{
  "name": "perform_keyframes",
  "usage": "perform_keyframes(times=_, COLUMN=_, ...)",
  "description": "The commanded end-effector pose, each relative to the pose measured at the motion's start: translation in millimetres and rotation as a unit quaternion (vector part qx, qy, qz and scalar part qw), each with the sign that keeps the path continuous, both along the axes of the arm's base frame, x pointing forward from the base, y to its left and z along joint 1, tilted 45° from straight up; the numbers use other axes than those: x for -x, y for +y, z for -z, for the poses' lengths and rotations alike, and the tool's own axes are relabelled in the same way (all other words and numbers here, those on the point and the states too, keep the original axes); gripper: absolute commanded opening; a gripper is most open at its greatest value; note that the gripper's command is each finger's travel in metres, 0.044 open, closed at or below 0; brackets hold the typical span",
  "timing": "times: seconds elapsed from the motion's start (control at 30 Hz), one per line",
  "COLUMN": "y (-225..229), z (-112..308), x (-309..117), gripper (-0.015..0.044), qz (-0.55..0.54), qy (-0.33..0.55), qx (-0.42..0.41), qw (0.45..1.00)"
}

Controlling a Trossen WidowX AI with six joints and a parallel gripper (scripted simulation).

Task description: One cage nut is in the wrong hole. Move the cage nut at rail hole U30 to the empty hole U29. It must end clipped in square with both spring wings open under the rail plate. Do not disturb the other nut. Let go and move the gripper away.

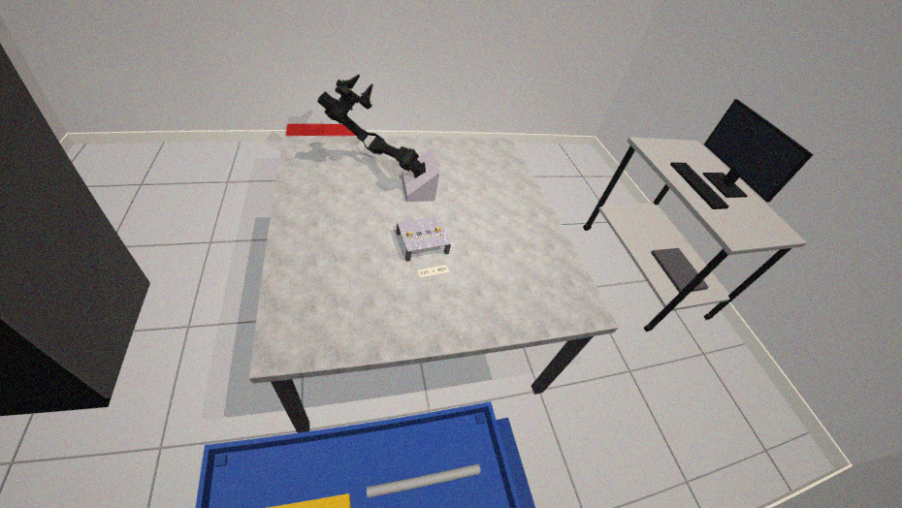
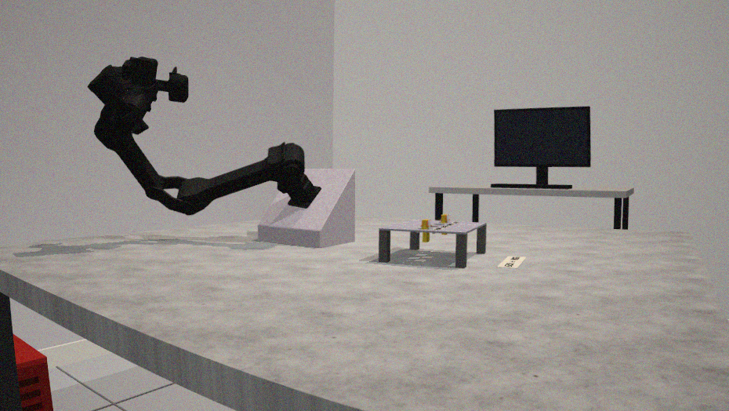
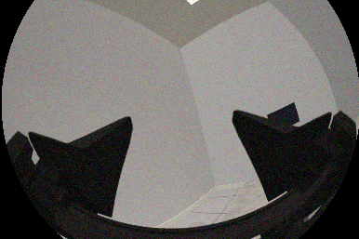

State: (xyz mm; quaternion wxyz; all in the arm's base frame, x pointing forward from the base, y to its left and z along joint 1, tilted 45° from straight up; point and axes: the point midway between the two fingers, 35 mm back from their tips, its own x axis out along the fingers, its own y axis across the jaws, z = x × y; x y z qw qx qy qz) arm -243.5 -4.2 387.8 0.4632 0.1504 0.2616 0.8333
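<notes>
Charcoal-coloured, a tall cabinet [image 1: 59, 223] stands at the far left of the top view, apart from the bench's left edge. Next, a red object [image 1: 312, 130] shows beyond the far left corner of the bench [image 1: 332, 302] [image 2: 376, 314]. Over that corner, raised well above the bench top, the gripper [image 1: 364, 81] [image 2: 160, 107] [image 3: 183, 119] has its fingers wide apart with nothing between them. Its black arm [image 1: 392, 148] [image 2: 230, 181] slopes down rightward to a pale lilac wedge [image 1: 429, 192] [image 2: 342, 215] near the middle of the far edge. Below the near edge sits a blue bin [image 1: 299, 465], with a grey rod and something yellow in it.

Between the wedge and the near edge, a speckled rail plate [image 1: 413, 224] [image 2: 403, 227] stands on four dark legs. Two yellow cage nuts sit in it: the left nut [image 1: 408, 234] and the right nut [image 1: 437, 230], two dark openings between them. The task's nut is one of these; I cannot tell which, nor read the hole numbers. A cream label [image 1: 434, 270] [image 2: 511, 261] lies between plate and near edge. Off the right edge, a side table [image 1: 764, 230] [image 2: 585, 191] bears a black monitor [image 1: 757, 149] [image 2: 542, 137] [image 3: 284, 114].
</notes>
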Motion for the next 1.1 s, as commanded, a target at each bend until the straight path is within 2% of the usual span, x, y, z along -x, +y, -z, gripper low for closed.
perform_keyframes(times=0.0, y=1, z=-1, x=-1, gripper=0.0426, qz=0.002, qy=0.001, qx=0.001, qw=1.000)
perform_keyframes(times=0.1, y=13, z=-8, x=-15, gripper=0.0440, qz=0.030, qy=0.016, qx=0.010, qw=0.999)
perform_keyframes(times=0.37, y=65, z=-35, x=-92, gripper=0.0440, qz=0.167, qy=0.096, qx=0.065, qw=0.979)
perform_keyframes(times=0.67, y=118, z=-36, x=-207, gripper=0.0440, qz=0.327, qy=0.258, qx=0.172, qw=0.893)
perform_keyframes(times=0.87, y=144, z=-14, x=-305, gripper=0.0440, qz=0.458, qy=0.359, qx=0.251, qw=0.774)
perform_keyframes(times=1.07, y=150, z=31, x=-399, gripper=0.0440, qz=0.582, qy=0.427, qx=0.319, qw=0.614)
